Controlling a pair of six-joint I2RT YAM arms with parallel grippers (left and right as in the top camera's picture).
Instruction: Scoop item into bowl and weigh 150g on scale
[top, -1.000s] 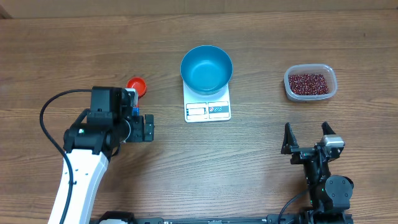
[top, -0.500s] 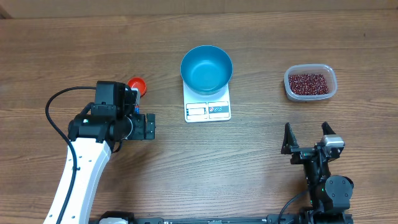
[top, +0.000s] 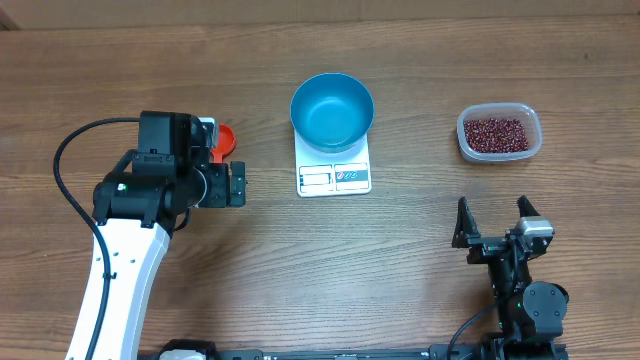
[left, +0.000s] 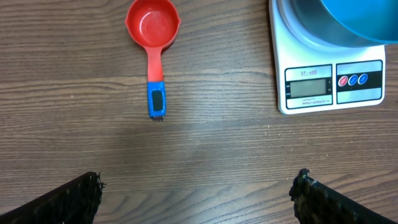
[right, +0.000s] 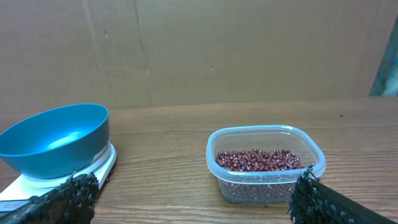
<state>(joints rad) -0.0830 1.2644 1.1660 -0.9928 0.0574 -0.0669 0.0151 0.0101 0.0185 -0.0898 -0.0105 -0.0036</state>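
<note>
Beans (top: 495, 132) lie nearest our right tool (top: 491, 222), yet the scoop (left: 154, 62) lies ahead of our left tool (left: 198, 177), slightly leftward, handle pointing back at it. Both tools gape open, apparently empty.

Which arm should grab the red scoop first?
The left arm. Its open jaws hang right by the red scoop, which lies left of the scale. The right arm sits far off, nearer the beans.

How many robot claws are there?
2. The left gripper hovers open beside the red scoop, left of the scale; the right gripper sits open in front of the tub of beans. None look hidden.
</note>
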